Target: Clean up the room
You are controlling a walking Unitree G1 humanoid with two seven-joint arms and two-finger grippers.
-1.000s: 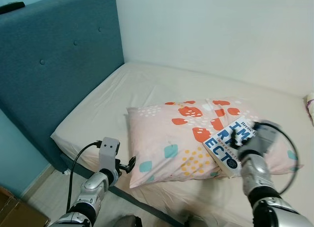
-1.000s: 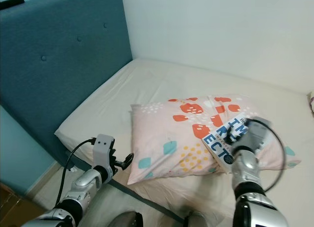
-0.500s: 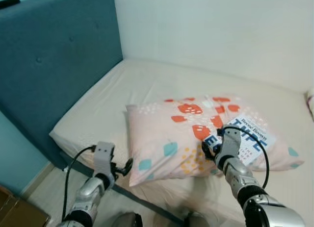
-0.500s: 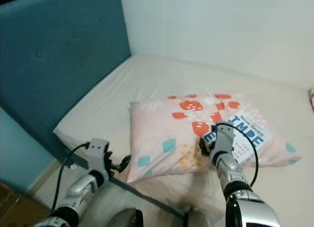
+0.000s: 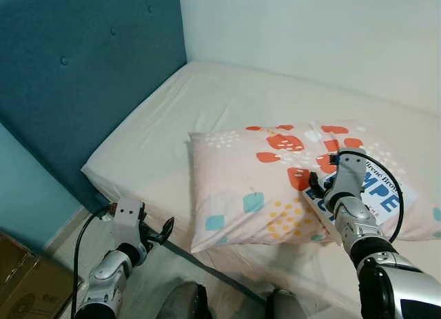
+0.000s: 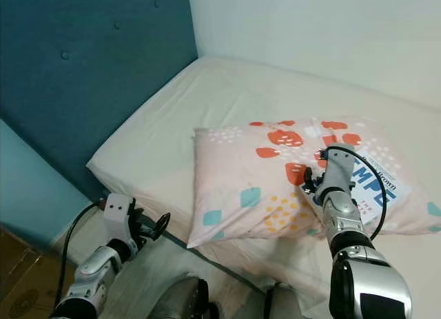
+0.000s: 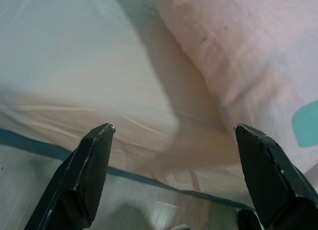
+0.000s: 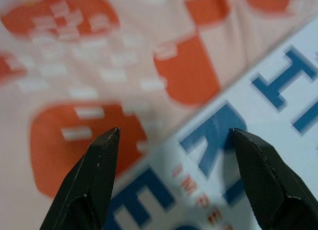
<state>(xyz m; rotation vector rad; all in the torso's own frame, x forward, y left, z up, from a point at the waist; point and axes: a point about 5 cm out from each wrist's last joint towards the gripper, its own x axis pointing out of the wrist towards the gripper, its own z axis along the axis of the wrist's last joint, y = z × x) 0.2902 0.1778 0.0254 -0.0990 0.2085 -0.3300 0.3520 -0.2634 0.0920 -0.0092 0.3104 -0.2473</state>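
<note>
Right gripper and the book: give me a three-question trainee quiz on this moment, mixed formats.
1. True or false: the book lies on the patterned pillow.
2. How do the right gripper fingers stand in the right wrist view? A) shut on the book B) apart, over the book's edge C) gripping the pillow
3. Fill in: the left gripper hangs low beside the ____ of the bed.

Key: 1 true; 2 B; 3 edge.
</note>
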